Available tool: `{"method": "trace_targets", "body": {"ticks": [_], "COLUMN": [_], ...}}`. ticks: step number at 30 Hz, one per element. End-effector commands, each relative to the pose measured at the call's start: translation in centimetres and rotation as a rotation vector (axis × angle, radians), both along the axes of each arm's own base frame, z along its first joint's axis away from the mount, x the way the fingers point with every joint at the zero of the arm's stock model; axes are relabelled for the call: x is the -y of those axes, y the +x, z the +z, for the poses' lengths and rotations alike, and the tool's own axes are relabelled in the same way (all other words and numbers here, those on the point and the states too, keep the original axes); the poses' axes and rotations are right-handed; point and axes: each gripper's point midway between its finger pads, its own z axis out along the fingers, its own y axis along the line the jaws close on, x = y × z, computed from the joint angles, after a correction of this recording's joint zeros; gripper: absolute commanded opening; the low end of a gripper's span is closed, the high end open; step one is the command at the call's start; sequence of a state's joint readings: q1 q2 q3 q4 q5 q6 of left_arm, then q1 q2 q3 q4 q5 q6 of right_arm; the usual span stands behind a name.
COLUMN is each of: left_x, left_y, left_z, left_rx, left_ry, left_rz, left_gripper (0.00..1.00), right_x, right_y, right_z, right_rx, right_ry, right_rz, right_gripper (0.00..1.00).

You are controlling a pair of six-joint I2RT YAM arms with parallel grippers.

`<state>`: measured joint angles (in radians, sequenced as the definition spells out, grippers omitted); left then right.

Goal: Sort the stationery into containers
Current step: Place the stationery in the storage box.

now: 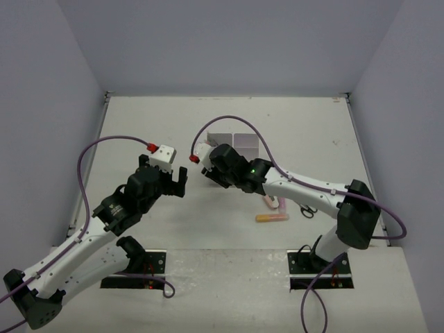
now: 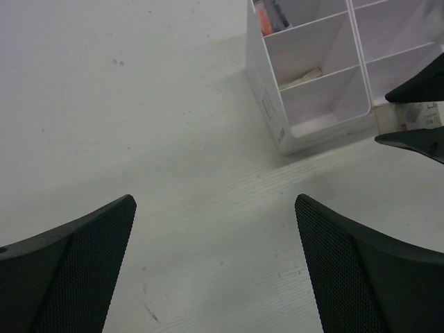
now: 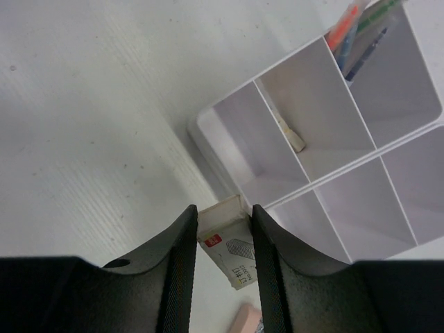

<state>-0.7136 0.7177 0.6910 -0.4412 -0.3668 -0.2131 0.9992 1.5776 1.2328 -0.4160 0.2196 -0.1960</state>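
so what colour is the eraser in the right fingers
Off-white eraser, white printed sleeve; best in right wrist view.

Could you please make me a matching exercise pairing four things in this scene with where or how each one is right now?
Things:
1. left claw
2. white eraser
3. orange marker
4. pens

Places or states:
A. standing in a compartment of the organizer
B. open, holding nothing
C. lying on the table
D. gripped by the right claw

Pairs: 1-B, 2-D, 3-C, 4-A
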Motion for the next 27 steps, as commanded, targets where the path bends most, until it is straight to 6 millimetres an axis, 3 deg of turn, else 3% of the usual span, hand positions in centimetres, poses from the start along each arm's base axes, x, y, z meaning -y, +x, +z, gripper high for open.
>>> {"method": "trace_targets", "body": {"ticks": [1, 8, 15, 20, 24, 27], "left_x": [0.0, 0.0, 0.1, 0.1, 0.1, 0.1], "left_y": [0.4, 0.3, 0.3, 0.3, 0.3, 0.3], "left_z": [0.7, 0.9, 0.8, 0.7, 0.7, 0.6], "left_rx": [0.036, 0.041, 0.039, 0.036, 0.035, 0.034], "left_ry": [-0.006, -0.011, -0.011, -0.009, -0.008, -0.007], "left_rz": [-0.003, -0.005, -0.009, -0.009, -0.009, -0.009], "left_gripper": [1.00, 1.00, 1.00, 1.00, 1.00, 1.00], "right_x": [-2.1, -2.8, -2.4, -2.3, -2.4, -2.5], "right_y": [3.1, 5.2, 5.9, 6.2, 6.2, 6.0], "right_z": [2.4, 0.7, -1.5, -1.9, -1.7, -1.6], "right_rx": [0.120, 0.114, 0.081, 0.075, 0.070, 0.066], "right_ry": [-0.043, -0.103, -0.141, -0.146, -0.136, -0.128], "right_rz": [0.057, 0.042, 0.022, 0.019, 0.019, 0.026], "right_gripper": [0.12, 0.14, 0.18, 0.22, 0.40, 0.44]}}
